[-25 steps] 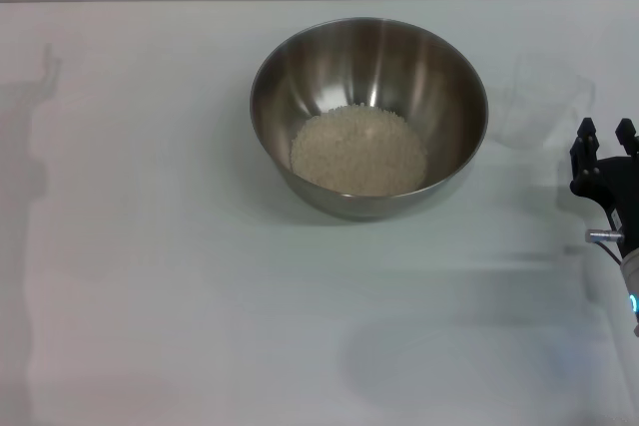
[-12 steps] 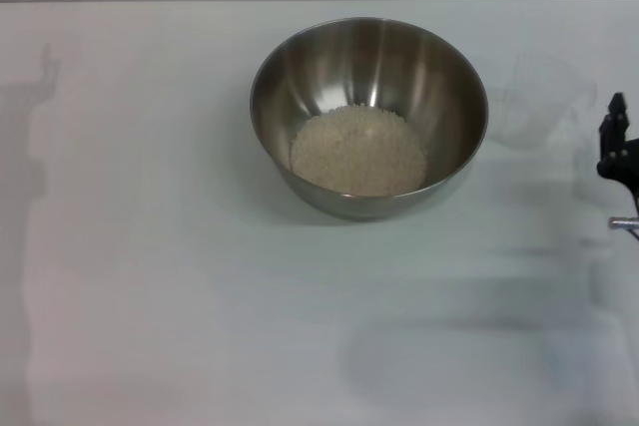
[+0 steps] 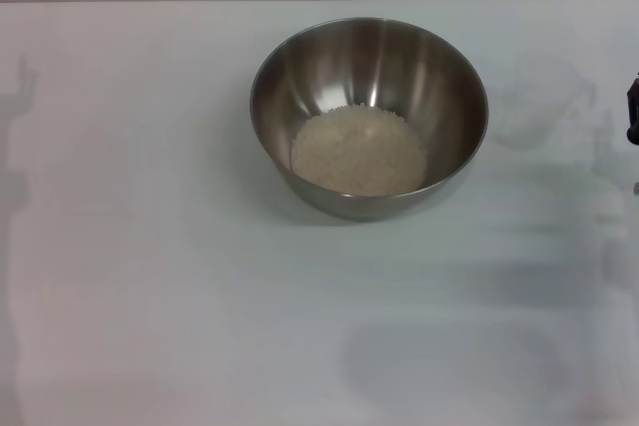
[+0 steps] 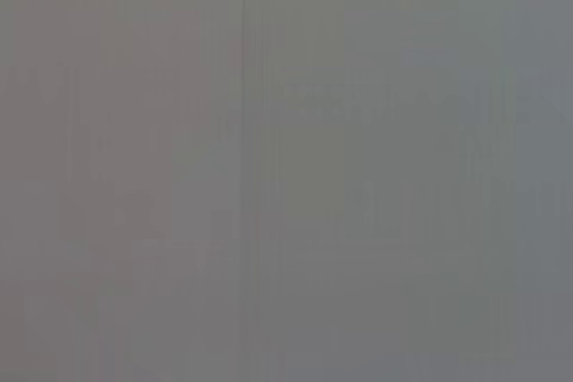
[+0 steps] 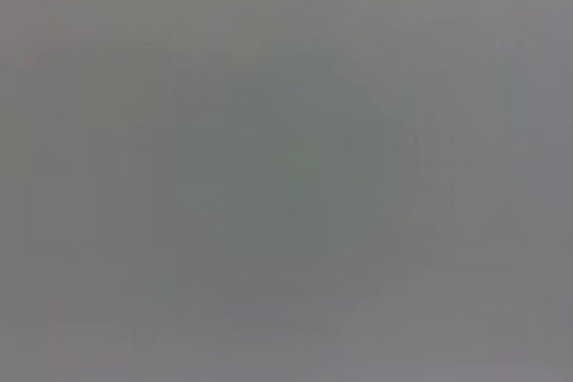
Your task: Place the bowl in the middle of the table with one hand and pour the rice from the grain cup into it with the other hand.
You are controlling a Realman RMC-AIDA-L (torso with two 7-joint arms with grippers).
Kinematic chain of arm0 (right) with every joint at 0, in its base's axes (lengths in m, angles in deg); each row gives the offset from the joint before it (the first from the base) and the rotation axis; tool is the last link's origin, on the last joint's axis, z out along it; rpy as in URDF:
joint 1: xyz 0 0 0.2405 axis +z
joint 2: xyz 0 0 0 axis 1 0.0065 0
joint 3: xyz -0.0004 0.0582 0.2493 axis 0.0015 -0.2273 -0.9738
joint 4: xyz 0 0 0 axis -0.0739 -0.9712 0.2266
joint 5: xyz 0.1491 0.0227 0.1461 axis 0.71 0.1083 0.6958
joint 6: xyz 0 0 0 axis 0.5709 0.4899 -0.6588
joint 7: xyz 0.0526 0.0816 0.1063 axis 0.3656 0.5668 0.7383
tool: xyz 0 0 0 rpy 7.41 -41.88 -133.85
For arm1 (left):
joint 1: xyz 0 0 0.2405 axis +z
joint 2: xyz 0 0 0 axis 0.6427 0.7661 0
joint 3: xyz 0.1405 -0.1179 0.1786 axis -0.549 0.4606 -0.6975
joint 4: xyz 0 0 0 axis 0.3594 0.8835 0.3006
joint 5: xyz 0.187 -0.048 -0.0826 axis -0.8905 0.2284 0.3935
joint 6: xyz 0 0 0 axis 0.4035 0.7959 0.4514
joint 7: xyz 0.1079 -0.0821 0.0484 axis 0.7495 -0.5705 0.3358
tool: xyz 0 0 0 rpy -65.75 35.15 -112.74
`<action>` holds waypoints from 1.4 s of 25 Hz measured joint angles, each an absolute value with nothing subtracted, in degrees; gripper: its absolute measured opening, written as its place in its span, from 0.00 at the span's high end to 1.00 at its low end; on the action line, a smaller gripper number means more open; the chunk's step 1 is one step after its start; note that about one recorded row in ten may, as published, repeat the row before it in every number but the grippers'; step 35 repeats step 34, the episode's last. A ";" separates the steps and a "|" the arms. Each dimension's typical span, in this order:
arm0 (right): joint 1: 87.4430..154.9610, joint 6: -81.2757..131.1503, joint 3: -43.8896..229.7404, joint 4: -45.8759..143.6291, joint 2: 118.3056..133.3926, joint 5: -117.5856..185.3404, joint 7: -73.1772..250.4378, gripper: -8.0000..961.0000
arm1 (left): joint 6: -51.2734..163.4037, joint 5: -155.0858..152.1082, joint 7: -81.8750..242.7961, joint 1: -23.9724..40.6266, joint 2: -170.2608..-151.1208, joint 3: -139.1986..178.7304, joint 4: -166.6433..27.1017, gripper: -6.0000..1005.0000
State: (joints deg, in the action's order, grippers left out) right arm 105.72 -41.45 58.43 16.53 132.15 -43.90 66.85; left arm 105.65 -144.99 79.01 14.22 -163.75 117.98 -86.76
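Observation:
The stainless-steel bowl stands on the white table a little behind its middle. A heap of off-white rice lies in the bowl's bottom. The clear grain cup stands upright and empty on the table to the right of the bowl. Only a black sliver of my right gripper shows at the right edge, right of the cup and apart from it. My left gripper is out of view; only its shadow falls at the far left. Both wrist views show plain grey.
The table's far edge runs across the top of the head view. Arm shadows lie on the table at the far left and the front right.
My right gripper has drawn back to the right, from beside the cup to almost out of the head view. The shadow at the left has shifted further left. Bowl, rice and cup have not moved.

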 joint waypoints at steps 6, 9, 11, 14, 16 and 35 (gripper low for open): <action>106.41 -41.98 58.51 16.75 132.15 -45.24 66.87 0.40 | 105.64 -144.98 79.03 14.78 -163.72 117.81 -85.75 0.19; 106.78 -42.51 58.33 16.56 132.15 -45.83 66.94 0.31 | 105.63 -144.97 79.03 15.08 -163.72 117.61 -85.38 0.19; 107.24 -42.67 58.30 16.51 132.10 -45.89 66.95 0.31 | 105.65 -144.97 79.03 15.84 -163.90 117.78 -85.24 0.19; 107.82 -44.33 58.57 16.87 132.18 -45.94 66.63 0.31 | 105.90 -144.87 78.94 16.62 -164.09 117.96 -85.25 0.19; 107.91 -46.38 58.81 17.24 132.30 -46.17 66.41 0.31 | 105.96 -144.88 78.56 17.15 -164.16 117.76 -85.32 0.19; 108.64 -49.22 58.97 18.42 132.35 -48.21 66.77 0.31 | 105.14 -144.97 78.23 17.50 -164.34 117.26 -84.08 0.19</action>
